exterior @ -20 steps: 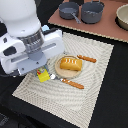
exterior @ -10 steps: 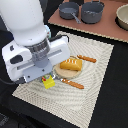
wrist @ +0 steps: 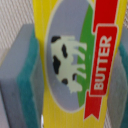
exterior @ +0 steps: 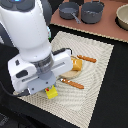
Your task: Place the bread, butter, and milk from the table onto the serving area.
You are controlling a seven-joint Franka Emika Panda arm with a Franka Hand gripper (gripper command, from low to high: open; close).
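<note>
The butter (exterior: 50,92) is a bright-yellow packet, seen under my arm over the near edge of the striped placemat (exterior: 97,70). In the wrist view the butter (wrist: 75,55) fills the picture, with a cow picture and a red "BUTTER" banner, and it sits between my two teal-padded fingers (wrist: 27,75). My gripper (exterior: 49,89) is shut on it. The bread (exterior: 76,64) lies on the plate at the mat's centre, mostly hidden by my arm. The milk is not in view.
Two orange-handled utensils (exterior: 86,58) (exterior: 72,83) lie on the mat beside the plate. A brown board (exterior: 100,22) at the back holds two grey pots (exterior: 93,11). A tan bowl (exterior: 123,16) stands at the exterior view's far right.
My arm has come lower over the mat's near edge with the butter in the gripper. The bread and utensils have not moved.
</note>
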